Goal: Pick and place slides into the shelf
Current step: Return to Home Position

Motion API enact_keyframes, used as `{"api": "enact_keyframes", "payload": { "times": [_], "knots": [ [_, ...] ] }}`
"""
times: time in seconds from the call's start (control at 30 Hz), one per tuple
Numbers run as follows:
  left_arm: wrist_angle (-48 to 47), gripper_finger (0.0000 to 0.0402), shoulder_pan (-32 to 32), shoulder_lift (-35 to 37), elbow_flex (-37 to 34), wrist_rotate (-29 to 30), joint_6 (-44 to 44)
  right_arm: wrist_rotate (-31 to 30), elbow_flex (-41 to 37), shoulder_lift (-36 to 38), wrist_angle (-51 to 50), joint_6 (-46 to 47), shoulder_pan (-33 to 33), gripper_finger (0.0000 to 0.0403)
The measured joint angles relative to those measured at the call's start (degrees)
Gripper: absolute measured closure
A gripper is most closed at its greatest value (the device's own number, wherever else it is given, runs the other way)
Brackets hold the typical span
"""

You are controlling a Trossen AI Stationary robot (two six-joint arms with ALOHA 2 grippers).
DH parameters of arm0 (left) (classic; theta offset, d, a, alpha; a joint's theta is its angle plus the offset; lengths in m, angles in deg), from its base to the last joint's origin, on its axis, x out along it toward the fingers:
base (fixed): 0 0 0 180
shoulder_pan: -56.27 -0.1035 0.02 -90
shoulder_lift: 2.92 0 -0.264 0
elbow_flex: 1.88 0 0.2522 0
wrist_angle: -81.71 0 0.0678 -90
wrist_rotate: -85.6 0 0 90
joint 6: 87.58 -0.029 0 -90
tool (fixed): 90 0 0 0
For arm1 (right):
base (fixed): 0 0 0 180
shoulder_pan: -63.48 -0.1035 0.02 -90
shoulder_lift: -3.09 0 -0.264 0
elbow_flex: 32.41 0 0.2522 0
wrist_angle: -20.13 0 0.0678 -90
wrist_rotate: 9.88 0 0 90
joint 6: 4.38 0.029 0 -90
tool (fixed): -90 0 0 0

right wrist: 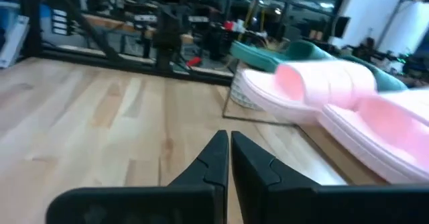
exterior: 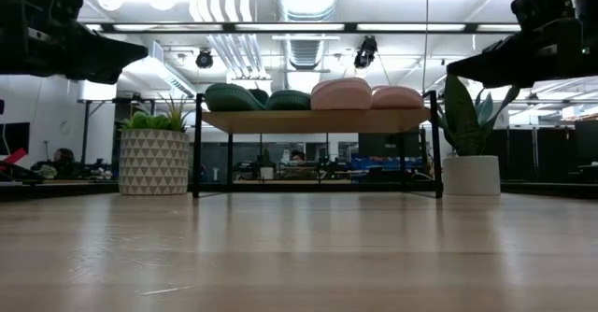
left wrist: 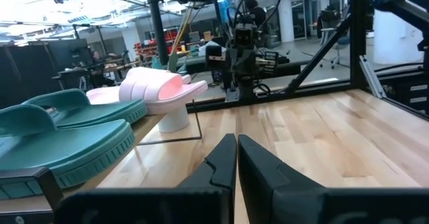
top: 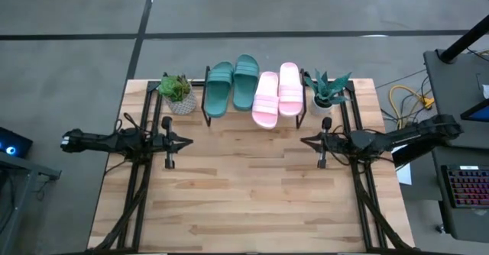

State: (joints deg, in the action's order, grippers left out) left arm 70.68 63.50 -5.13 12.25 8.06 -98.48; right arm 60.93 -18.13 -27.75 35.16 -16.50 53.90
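The slides, all four, lie on the shelf [exterior: 318,120] at the far side of the desk [top: 252,194], and neither arm holds one.

Nearest the low camera is a broad stretch of pale wooden planks. About midway across the desk the two arms hang above the wood, pointing at each other. The left arm [top: 114,140] reaches in from the left edge and the right arm [top: 390,139] from the right edge, with a wide gap between their tips. The left jaws are closed, the fingers [left wrist: 221,163] nearly touching with nothing between them. The right jaws are closed the same way, their fingers [right wrist: 214,160] pressed together over bare wood.

Beyond the arms stands the shelf on thin black legs. On its plank top the two green slides [top: 233,83] lie side by side on the left half and the two pink slides [top: 278,93] side by side on the right half. The left pink one reaches farther toward the near side than the other three.

A leafy plant in a patterned pot [top: 180,95] stands just beside the shelf's left end. A spiky plant in a white pot [top: 327,95] stands just beside the right end.

Behind the desk is a room with ceiling lights and ducts.
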Motion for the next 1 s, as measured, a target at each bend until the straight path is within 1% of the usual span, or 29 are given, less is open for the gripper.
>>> {"api": "enact_keyframes", "payload": {
  "times": [0.03, 0.13, 0.2, 0.23, 0.37, 0.4, 0.5, 0.53, 0.67, 0.8, 1.0],
  "knots": [
    [0.0, 0.0402, 0.0, 0.0, 0.0, 0.1, 0.0, -0.7, 0.0, 1.7, -1.9, 0.5, 0.0, 0.0394],
    [0.0, 0.0401, 0.0, 0.0, 0.0, 0.3, 0.0, -5.8, 0.0, 7.9, -7.4, 2.4, 0.0, 0.0394],
    [0.0, 0.0401, 0.0, 0.0, 0.0, 0.3, 0.0, -6.1, 0.0, 12.6, -11.8, 2.5, 0.0, 0.0394],
    [0.0, 0.0401, 0.0, 0.0, 0.0, 0.3, 0.0, -5.2, 0.0, 14.9, -14.3, 3.0, 0.0, 0.0394],
    [-0.1, 0.0401, 0.0, 0.0, 0.0, 0.6, 0.0, 1.4, 0.0, 24.4, -25.1, 5.5, 0.0, 0.0394],
    [-0.1, 0.0402, 0.0, 0.0, -0.1, 0.6, 0.0, 3.9, 0.1, 26.2, -26.4, 5.9, 0.0, 0.0394],
    [-0.1, 0.0402, 0.0, 0.0, -0.1, 0.9, 0.1, 15.0, 0.2, 29.7, -27.2, 5.5, 0.1, 0.0395],
    [-0.1, 0.0401, 0.0, 0.0, -0.1, 0.9, 0.1, 16.7, 0.2, 30.4, -27.9, 5.4, 0.2, 0.0395],
    [-0.1, 0.0402, 0.0, 0.0, -0.1, 0.9, 1.5, 15.6, 0.2, 30.3, -28.2, 6.2, 1.9, 0.0395],
    [-0.1, 0.0402, 0.0, -0.1, -0.1, 0.9, 1.8, 16.5, 0.2, 29.1, -28.4, 7.9, 4.0, 0.0395],
    [-0.2, 0.0401, 0.0, -0.4, -0.1, 0.9, 4.5, 16.8, 0.2, 27.3, -28.5, 9.6, 4.8, 0.0395]
  ]
}}
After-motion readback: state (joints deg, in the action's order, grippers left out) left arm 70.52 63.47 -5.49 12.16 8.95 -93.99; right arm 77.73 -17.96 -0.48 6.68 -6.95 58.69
